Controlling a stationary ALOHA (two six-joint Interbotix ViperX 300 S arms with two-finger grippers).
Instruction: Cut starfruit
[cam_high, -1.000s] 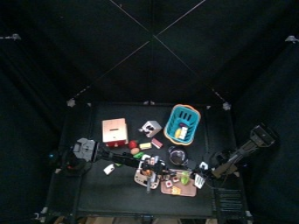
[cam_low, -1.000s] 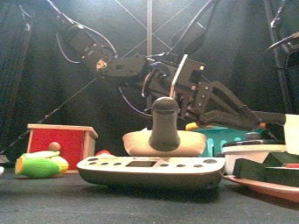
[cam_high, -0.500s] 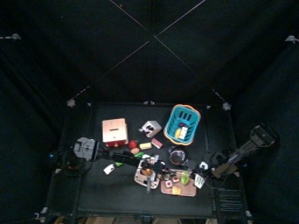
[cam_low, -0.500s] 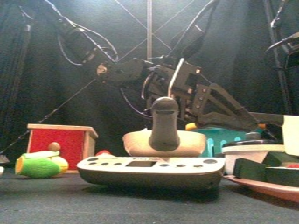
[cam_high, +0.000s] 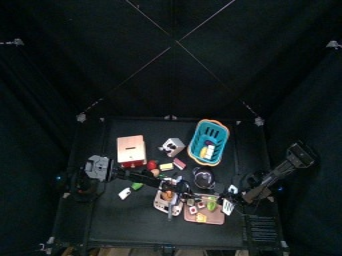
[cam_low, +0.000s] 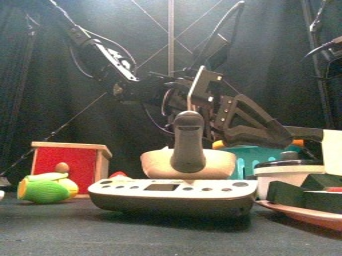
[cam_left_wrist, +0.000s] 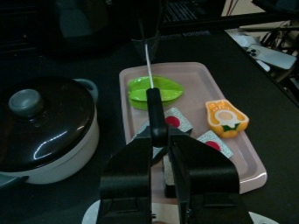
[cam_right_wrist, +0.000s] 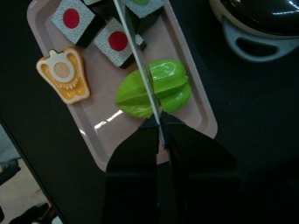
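Pinching a knife (cam_left_wrist: 149, 74) tight in the left gripper (cam_left_wrist: 163, 144), blade out over the green starfruit (cam_left_wrist: 173, 90), seemingly lined up for a downward slice. Keeping the fruit flat on the pink tray (cam_left_wrist: 216, 83), a steady base. Hanging the right gripper (cam_right_wrist: 160, 162) above the same fruit, its grip impossible to tell.

Red wooden box (cam_low: 71, 160) sits far left, teal basket (cam_high: 210, 139) behind, black pot (cam_left_wrist: 42, 118) near the grey scale (cam_low: 171, 192).
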